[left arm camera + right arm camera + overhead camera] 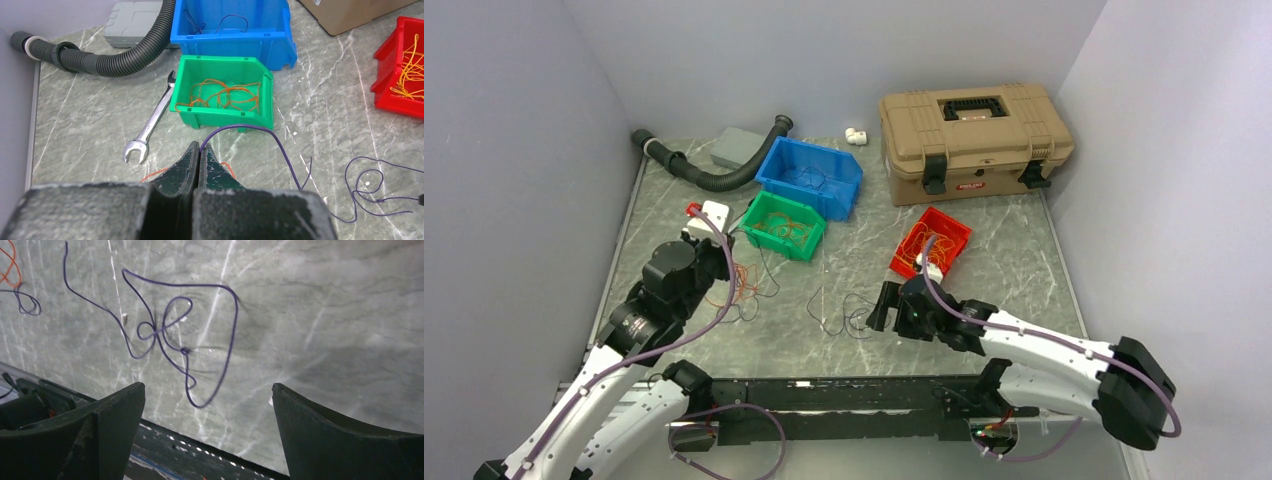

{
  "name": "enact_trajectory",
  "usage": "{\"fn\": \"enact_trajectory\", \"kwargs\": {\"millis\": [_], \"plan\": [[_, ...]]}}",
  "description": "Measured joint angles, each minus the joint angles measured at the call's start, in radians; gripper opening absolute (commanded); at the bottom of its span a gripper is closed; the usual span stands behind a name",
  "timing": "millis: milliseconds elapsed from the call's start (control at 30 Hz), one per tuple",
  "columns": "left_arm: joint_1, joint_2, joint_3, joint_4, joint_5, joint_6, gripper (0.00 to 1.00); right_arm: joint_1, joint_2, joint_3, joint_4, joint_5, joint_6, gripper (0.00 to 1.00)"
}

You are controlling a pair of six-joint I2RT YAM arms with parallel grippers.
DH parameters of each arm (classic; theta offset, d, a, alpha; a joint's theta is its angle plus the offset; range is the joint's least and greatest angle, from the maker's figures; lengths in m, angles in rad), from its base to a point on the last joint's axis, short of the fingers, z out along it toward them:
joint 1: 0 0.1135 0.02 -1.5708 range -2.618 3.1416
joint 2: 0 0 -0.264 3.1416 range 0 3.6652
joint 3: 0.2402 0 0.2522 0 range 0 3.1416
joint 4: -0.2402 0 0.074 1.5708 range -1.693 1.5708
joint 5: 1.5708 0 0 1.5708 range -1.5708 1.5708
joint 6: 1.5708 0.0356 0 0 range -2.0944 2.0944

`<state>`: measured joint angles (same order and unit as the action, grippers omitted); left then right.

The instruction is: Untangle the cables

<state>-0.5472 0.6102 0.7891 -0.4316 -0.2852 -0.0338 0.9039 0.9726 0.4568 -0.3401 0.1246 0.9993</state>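
Cables (742, 285) lie loose on the grey marble table (1024, 280) in the lower middle of the overhead view, orange strands on the left, dark purple ones nearer the centre, and more sit in the bins. Biggest item out there is the tan hard case (974, 135), lid closed, at upper right. Left of it sits the blue bin (809, 175) with a few dark wires inside, and a black corrugated hose (714, 175) curls along the upper left. Just below the blue bin is the green bin (225, 62), and it's full of tangled orange wire. The red bin (931, 242) is right of centre, yellow-orange strands piled in it. A silver wrench (150, 122) lies diagonally just beside the green bin's left side. Now the arms. The left gripper (199, 150) has its fingers pressed together, pinching the end of a purple cable (280, 145) that arches up and away to the right, with orange strands peeking out beneath the fingers. The right gripper (207, 390) hangs with jaws spread wide over a looped purple cable (157, 332) lying flat on the marble, touching nothing.
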Motion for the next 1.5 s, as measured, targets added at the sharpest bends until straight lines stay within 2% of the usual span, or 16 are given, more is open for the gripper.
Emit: {"fn": "enact_trajectory", "kwargs": {"millis": [167, 333, 500, 633, 767, 867, 900, 933, 1033, 1100, 1167, 1200, 1500], "plan": [[0.000, -0.014, 0.000, 0.000, 0.000, 0.000, 0.00, 0.005, 0.166, 0.039, 0.097, -0.017, 0.022, 1.00], [0.000, -0.027, 0.000, 0.000, 0.000, -0.003, 0.00, 0.061, 0.402, 0.225, 0.084, 0.012, 0.014, 1.00], [0.000, -0.032, 0.000, 0.000, 0.000, -0.003, 0.00, 0.158, 0.643, 0.509, -0.018, 0.126, 0.003, 1.00], [0.000, -0.035, 0.000, -0.001, 0.002, -0.004, 0.00, 0.222, 0.824, 0.729, -0.200, 0.256, 0.003, 1.00], [0.000, -0.044, 0.000, -0.001, 0.006, -0.004, 0.00, 0.251, 0.952, 0.828, -0.303, 0.322, -0.002, 1.00], [0.000, -0.047, 0.000, 0.000, 0.008, -0.004, 0.00, 0.252, 0.958, 0.831, -0.323, 0.328, -0.005, 0.99], [0.000, -0.047, 0.000, -0.001, 0.008, -0.005, 0.00, 0.252, 0.958, 0.830, -0.325, 0.328, -0.004, 0.96], [0.000, -0.048, 0.000, -0.001, 0.008, -0.005, 0.00, 0.251, 0.958, 0.830, -0.329, 0.330, -0.002, 0.85], [0.000, -0.057, 0.000, -0.002, 0.008, -0.006, 0.00, 0.250, 0.957, 0.826, -0.328, 0.330, -0.002, 0.39], [0.000, -0.061, 0.000, -0.002, 0.008, -0.006, 0.00, 0.247, 0.943, 0.800, -0.304, 0.315, -0.005, 0.20], [0.000, -0.066, 0.000, -0.001, 0.008, -0.006, 0.00, 0.238, 0.914, 0.754, -0.258, 0.286, -0.004, 0.05], [0.000, -0.066, 0.000, -0.001, 0.008, -0.006, 0.00, 0.230, 0.898, 0.731, -0.240, 0.274, -0.008, 0.00], [0.000, -0.068, -0.011, -0.002, 0.006, -0.006, 0.00, 0.167, 0.824, 0.634, -0.136, 0.170, -0.045, 0.00]]}}
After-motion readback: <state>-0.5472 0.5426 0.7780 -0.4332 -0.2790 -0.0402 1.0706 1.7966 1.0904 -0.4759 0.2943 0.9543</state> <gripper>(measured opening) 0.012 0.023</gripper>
